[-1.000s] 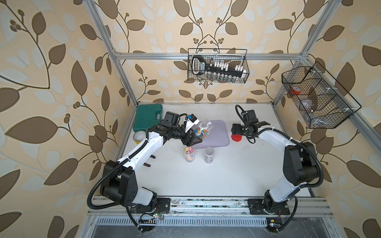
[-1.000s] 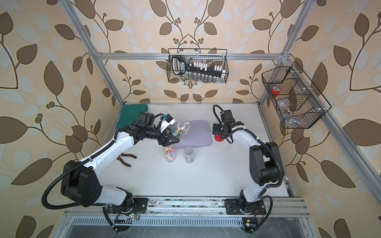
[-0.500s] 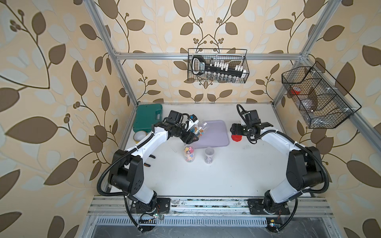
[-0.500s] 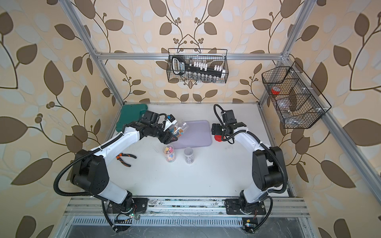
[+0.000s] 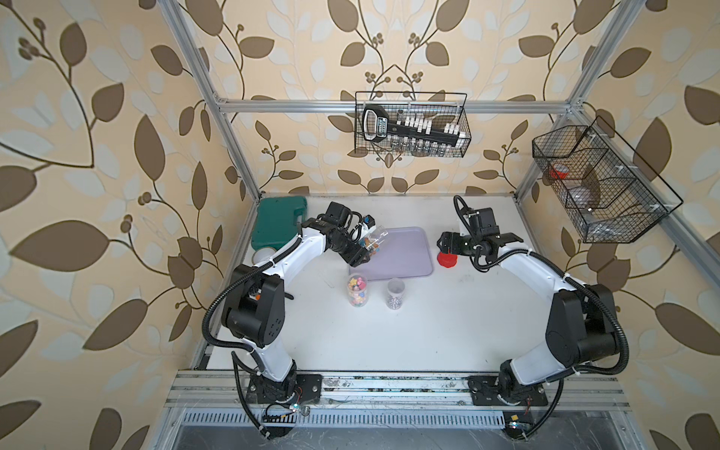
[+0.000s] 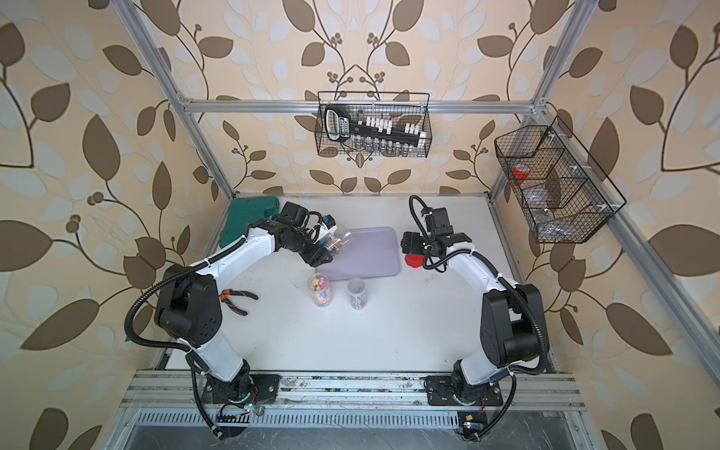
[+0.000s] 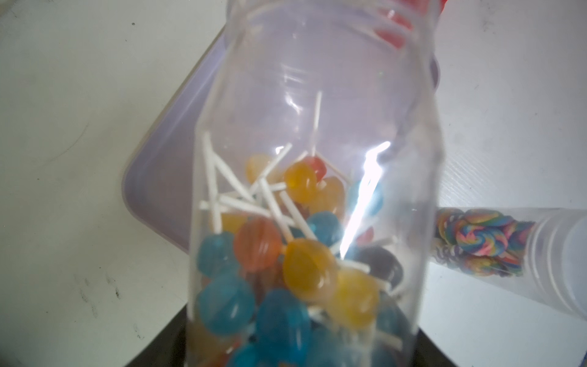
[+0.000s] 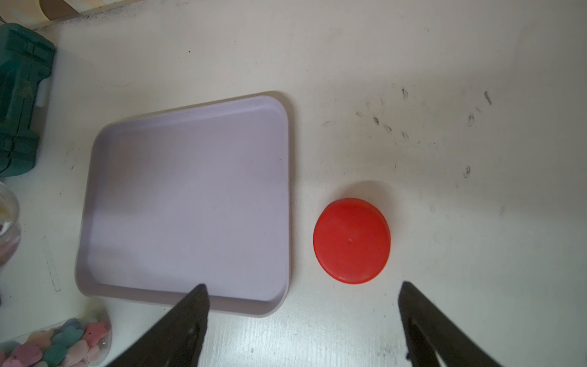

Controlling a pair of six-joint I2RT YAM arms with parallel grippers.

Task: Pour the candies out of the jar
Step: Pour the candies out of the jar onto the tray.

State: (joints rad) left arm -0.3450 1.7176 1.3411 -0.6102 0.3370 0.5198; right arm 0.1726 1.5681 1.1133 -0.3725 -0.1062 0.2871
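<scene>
My left gripper is shut on a clear, lidless jar. It holds the jar tilted, with the mouth out over the left edge of the lilac tray. The candies are round blue, yellow and orange lollipops on white sticks, heaped toward the jar's base by my fingers. My right gripper hangs open just above the red lid, which lies flat on the table right of the tray.
Two more open jars stand in front of the tray: one of pastel stars, one with dark speckled sweets. A green case sits at the back left, pliers lie by the left arm, and wire baskets hang on the walls.
My left arm's elbow has drawn in toward the back and the held jar has shifted slightly left. The lollipops stay inside. The right arm has barely moved.
</scene>
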